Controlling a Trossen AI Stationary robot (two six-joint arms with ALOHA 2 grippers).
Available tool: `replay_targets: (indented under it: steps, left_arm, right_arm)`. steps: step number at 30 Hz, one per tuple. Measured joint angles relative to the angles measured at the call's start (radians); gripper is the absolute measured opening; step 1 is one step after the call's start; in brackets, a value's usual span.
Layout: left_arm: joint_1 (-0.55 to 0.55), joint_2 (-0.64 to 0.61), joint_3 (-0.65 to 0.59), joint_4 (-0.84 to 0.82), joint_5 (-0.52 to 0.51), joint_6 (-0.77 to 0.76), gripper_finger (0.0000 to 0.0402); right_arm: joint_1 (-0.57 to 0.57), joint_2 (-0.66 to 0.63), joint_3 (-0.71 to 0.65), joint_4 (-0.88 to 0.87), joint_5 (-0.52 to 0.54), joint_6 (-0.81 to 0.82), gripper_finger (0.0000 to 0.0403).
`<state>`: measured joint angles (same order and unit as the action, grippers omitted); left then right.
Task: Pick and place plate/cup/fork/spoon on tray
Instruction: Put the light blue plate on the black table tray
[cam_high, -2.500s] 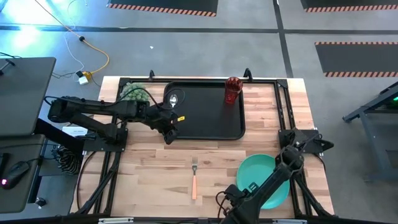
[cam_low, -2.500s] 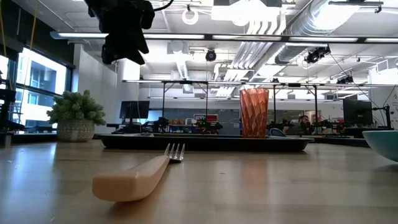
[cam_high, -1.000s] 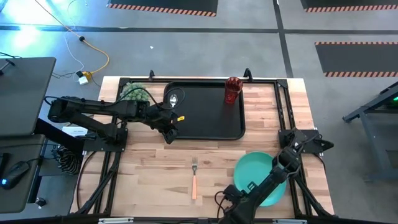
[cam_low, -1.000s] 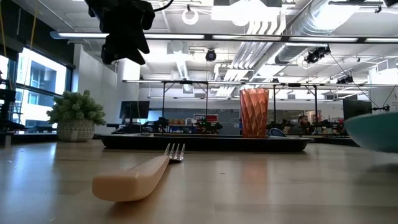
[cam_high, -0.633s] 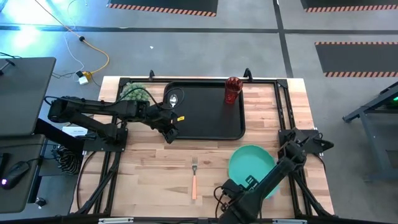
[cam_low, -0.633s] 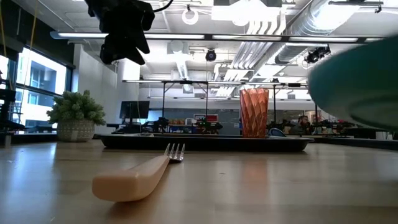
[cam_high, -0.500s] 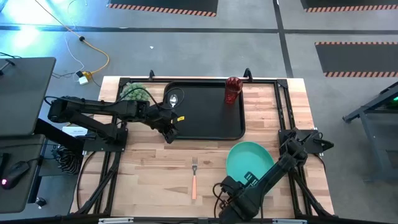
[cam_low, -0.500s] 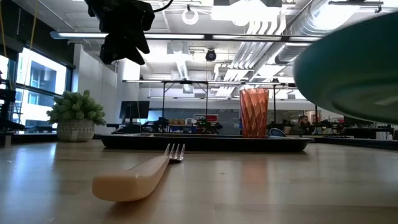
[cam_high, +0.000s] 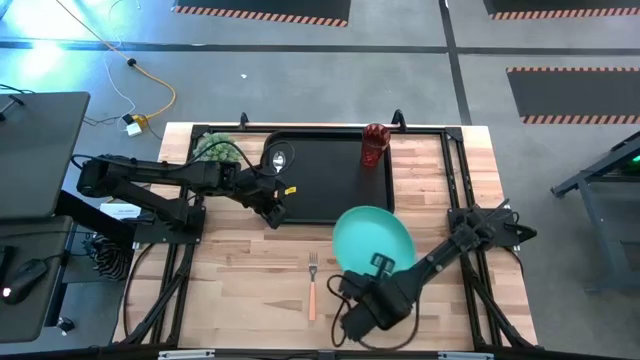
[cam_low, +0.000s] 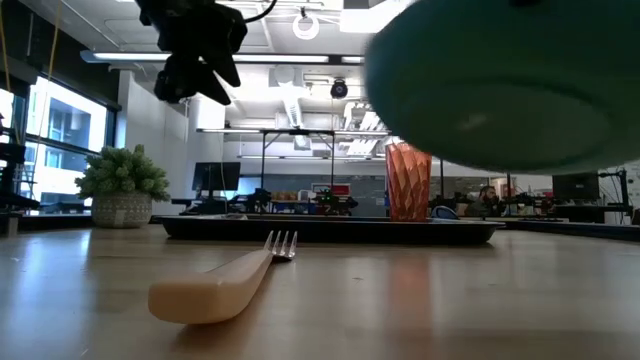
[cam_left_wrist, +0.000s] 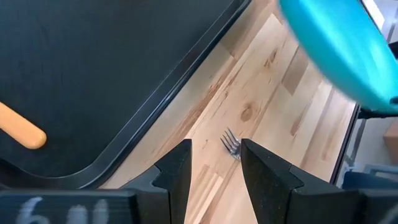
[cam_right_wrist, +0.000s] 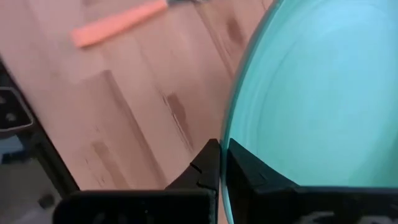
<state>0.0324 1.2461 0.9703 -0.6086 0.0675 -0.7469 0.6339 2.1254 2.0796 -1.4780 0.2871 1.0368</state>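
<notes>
1. Gripping the plate (cam_high: 372, 238) by its near rim, the right gripper (cam_high: 381, 266) has its jaws clamped on the edge; the right wrist view shows the two dark fingers (cam_right_wrist: 214, 163) pinched close together on the teal rim (cam_right_wrist: 239, 112).
2. Seen from the low view, the plate (cam_low: 500, 85) hangs clear of the worktop (cam_high: 250, 275), well above the wood, with its underside facing the camera.
3. From above, the plate sits over the middle of the worktop, its far edge overlapping the near right corner of the tray (cam_high: 335, 175).
4. The fork (cam_high: 312, 285) lies flat on the worktop near its near edge, just left of the right gripper, tines pointing toward the tray and orange handle toward the near edge; nothing touches it.
5. The cup (cam_high: 374, 144) stands upright at the far right corner of the tray.
6. The spoon (cam_high: 279, 160) lies at the tray's far left corner; its orange handle end (cam_left_wrist: 22, 129) shows on the black surface in the left wrist view.
7. The left gripper (cam_high: 272, 205) hovers over the tray's left near corner, jaws parted and holding nothing, as the gap between its fingers (cam_left_wrist: 177, 168) shows.
8. A spiky green plant (cam_high: 215, 149) stands on the worktop just beside the tray's far left corner.
</notes>
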Motion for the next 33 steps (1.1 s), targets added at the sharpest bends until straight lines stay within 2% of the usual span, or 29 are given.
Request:
replay_targets:
  steps: [5, 13, 18, 33]
  left_arm:
    - [0.0, 0.0, 0.0, -0.001, 0.0, -0.012, 0.0129]
    - [0.008, 0.0, 0.0, -0.002, -0.031, -0.011, 0.0129]
    - [0.047, 0.0, 0.0, -0.002, -0.085, -0.011, 0.0129]
    - [0.185, -0.093, -0.001, 0.0, -0.11, 0.009, 0.0129]
  right_arm:
    - [-0.057, -0.001, 0.0, 0.051, -0.007, -0.266, 0.0]
    - [-0.142, -0.001, 0.0, 0.048, -0.006, -0.526, 0.0]
    - [-0.193, -0.001, 0.0, 0.047, -0.006, -0.642, 0.0]
    - [-0.343, -0.001, 0.0, 0.08, 0.002, -0.932, 0.0]
